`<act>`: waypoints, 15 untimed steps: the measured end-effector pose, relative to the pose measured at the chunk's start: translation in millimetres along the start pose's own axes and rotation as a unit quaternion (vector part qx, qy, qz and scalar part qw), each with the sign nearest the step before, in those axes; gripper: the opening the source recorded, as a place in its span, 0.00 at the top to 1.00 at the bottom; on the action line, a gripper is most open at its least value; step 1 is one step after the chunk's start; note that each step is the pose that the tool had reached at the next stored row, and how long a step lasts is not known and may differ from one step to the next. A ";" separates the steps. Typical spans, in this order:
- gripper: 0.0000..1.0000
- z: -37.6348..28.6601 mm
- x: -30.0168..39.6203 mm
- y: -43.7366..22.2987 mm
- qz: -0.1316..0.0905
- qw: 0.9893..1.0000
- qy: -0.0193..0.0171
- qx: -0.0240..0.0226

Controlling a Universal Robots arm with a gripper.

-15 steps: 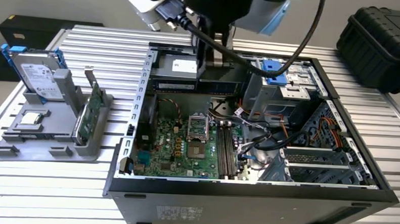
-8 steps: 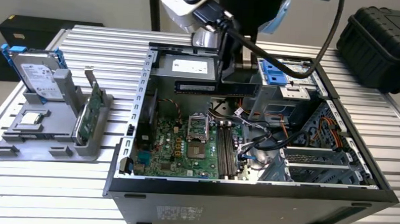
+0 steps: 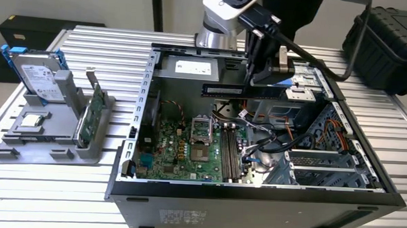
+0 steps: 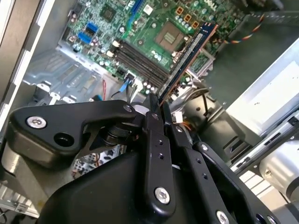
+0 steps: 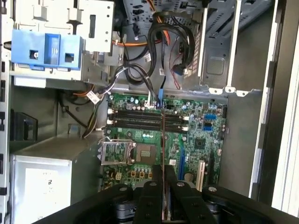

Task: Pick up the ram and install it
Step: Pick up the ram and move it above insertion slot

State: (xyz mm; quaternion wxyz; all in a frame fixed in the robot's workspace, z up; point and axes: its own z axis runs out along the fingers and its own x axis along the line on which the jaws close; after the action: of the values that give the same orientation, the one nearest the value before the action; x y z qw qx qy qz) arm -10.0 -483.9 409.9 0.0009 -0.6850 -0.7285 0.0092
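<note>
My gripper point(image 3: 265, 84) is shut on the ram point(image 3: 225, 90), a long thin dark board held level in the air over the open computer case point(image 3: 130, 141). The stick hangs well above the motherboard point(image 3: 181, 149) and its parallel memory slots point(image 3: 230, 152), touching neither. In the second wrist view the ram point(image 4: 187, 56) juts out from between my black fingers point(image 4: 152, 126), pointing up and right past the slots point(image 4: 140, 58). The first wrist view catches the ram point(image 5: 162, 140) edge-on as a thin line crossing the slots point(image 5: 135, 119), with my gripper point(image 5: 162, 189) below it.
A grey stand point(image 3: 44, 138) on the exterior view's left holds a silver hard drive with blue rails point(image 3: 36, 76) and a green card point(image 3: 90, 114). Inside the case are cable bundles point(image 3: 271, 142), a power supply point(image 3: 191, 67) and drive cages point(image 3: 325, 165). A black hard case point(image 3: 392, 45) sits behind.
</note>
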 end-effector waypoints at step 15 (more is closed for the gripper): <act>1.00 0.0 -0.5 9.3 0.000 1.000 -0.002 0.000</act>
State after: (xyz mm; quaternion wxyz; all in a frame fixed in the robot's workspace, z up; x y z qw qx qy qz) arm -0.7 -483.9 409.7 -0.0007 -0.6850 -0.7285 0.0110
